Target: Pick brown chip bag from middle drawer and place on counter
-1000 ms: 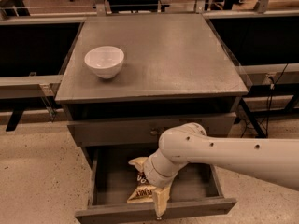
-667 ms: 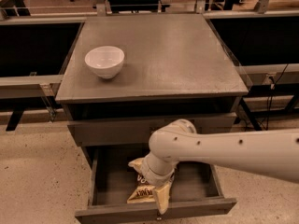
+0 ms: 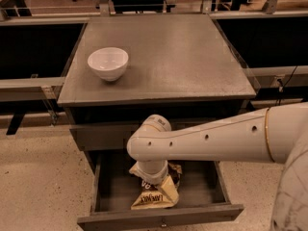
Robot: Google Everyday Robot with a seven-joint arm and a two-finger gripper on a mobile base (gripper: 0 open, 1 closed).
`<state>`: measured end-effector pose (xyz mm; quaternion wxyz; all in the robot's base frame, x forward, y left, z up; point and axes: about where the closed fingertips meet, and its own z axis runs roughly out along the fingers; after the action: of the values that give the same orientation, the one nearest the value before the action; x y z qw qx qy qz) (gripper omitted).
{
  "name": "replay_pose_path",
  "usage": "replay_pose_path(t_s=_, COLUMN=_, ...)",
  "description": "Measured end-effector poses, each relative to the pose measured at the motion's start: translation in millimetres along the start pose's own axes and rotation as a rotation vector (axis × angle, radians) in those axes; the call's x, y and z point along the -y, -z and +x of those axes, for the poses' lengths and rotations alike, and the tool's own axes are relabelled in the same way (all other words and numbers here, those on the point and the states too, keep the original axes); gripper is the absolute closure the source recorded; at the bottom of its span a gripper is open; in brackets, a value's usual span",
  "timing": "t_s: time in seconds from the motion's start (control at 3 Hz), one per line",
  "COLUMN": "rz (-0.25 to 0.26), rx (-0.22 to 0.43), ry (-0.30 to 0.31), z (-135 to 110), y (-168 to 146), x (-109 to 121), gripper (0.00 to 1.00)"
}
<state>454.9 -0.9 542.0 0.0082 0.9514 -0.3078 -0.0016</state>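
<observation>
– Brown chip bag (image 3: 156, 196) is down in the middle drawer (image 3: 115, 194), lying near the centre, and its cream corner with the dark lettering points toward the front panel.

– And the gripper (image 3: 153, 179)?

– Inside the open drawer, right on top of the bag. The arm's white wrist covers it from above, so only part of it shows. The gripper is open.

– What has changed from a second ago?

– The arm (image 3: 207, 138) has swung to the left. Its rounded joint sat to the right of the bag a moment back. Now it hangs over the bag, in front of the closed upper drawer front (image 3: 98, 137).

– Has the brown chip bag moved with it?

– Hardly at all. It lies in much the same spot on the drawer floor, crumpled, with the cream corner low as before.

– What about up top?

– The counter (image 3: 183, 57) looks the same, with the white bowl (image 3: 108, 63) upright near its left edge, exactly where it stood earlier and well apart from the arm. The drawer is pulled out as far as it was.
</observation>
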Motion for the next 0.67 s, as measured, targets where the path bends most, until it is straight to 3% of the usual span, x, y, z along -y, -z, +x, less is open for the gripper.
replay_pose_path(t_s=0.67, rz=-0.002, rx=0.0, ry=0.017, z=2.0, y=-2.8, x=3.8, gripper=0.0)
